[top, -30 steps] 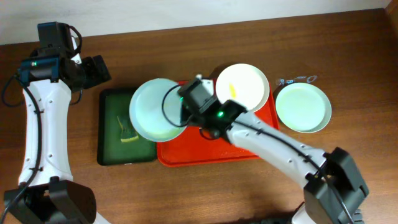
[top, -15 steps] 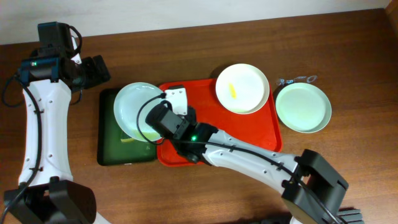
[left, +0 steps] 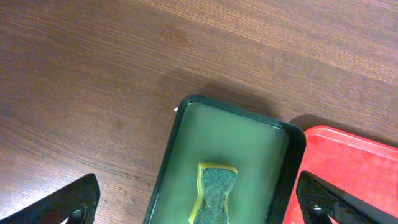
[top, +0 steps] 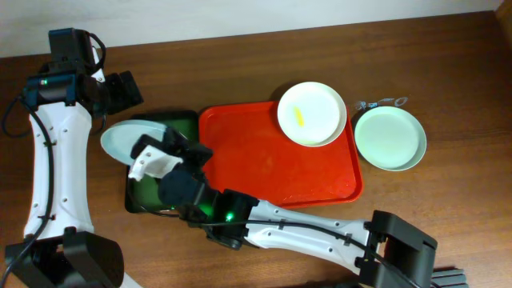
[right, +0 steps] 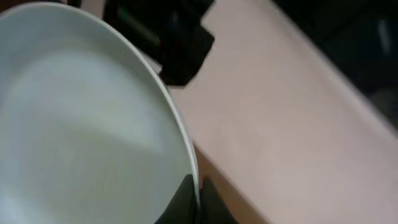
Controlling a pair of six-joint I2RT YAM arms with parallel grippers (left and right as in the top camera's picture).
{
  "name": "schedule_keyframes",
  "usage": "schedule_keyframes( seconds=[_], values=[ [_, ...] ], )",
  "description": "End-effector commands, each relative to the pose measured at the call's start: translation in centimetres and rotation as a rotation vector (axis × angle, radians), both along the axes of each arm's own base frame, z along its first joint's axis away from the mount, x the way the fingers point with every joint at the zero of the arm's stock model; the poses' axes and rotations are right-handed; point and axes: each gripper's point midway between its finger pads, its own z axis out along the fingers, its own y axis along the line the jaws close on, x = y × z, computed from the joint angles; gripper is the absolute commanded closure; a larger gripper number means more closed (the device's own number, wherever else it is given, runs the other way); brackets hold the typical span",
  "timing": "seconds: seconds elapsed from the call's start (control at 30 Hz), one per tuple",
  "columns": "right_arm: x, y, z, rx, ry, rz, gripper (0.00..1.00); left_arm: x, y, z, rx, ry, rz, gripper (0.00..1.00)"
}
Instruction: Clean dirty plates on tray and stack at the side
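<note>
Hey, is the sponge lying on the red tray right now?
No, in the left wrist view the sponge lies inside the dark green tray, which sits beside the red tray.

The brown wooden worktop (top: 320,56) is carrying the red tray (top: 272,168), which is lying flat near its middle. Just beside the red tray's left edge a smaller dark green tray (top: 186,124) is sitting on the wood, and just off the red tray's right edge a pale green plate (top: 390,138) is resting right way up. A small metallic object (top: 380,102), too small to identify, is lying past the red tray's far right corner, near that plate.
</note>
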Motion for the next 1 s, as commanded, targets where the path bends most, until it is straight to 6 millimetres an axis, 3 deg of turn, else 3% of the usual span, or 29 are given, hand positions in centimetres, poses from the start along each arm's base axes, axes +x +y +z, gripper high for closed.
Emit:
schedule_keyframes(
  seconds=[0.0,0.13,0.27,0.37,0.43,0.5,0.6,0.63,0.73,0.87,0.97],
  values=[
    [0.2,-0.7,2.9,-0.183,-0.140,-0.037,0.96,0.1,0.1,0.6,0.002,-0.017,0.007,0.01],
    [0.2,-0.7,4.3,-0.175,-0.188,-0.046,0.96,0.1,0.1,0.6,0.002,-0.017,0.007,0.01],
    [0.2,-0.7,4.4,-0.176,-0.192,-0.046,0.96,0.1,0.1,0.6,0.002,-0.017,0.007,0.01],
    [0.6,-1.0,4.3,-0.026,-0.143,-0.065,0.96,0.1,0.1,0.6,0.002,-0.017,0.007,0.01],
    [1.7,-2.1,2.7,0.133,-0.042,-0.109,0.96,0.1,0.1,0.6,0.002,-0.017,0.007,0.01],
    [2.9,-3.6,-0.2,0.278,0.100,-0.173,0.96,0.1,0.1,0.6,0.002,-0.017,0.007,0.01],
    [4.2,-4.8,-6.7,0.515,0.484,-0.180,0.96,0.1,0.1,0.6,0.002,-0.017,0.007,0.01],
    [4.5,-5.3,-8.0,0.587,0.610,-0.172,0.96,0.1,0.1,0.6,0.002,-0.017,0.007,0.01],
    [5.1,-7.5,-8.6,0.775,0.833,-0.210,0.96,0.1,0.1,0.6,0.002,-0.017,0.007,0.01],
    [6.6,-13.8,-7.6,0.946,1.037,-0.262,0.96,0.1,0.1,0.6,0.002,-0.017,0.007,0.01],
    [7.6,-22.9,-8.6,1.008,1.097,-0.475,0.96,0.1,0.1,0.6,0.002,-0.017,0.007,0.01]
  ],
)
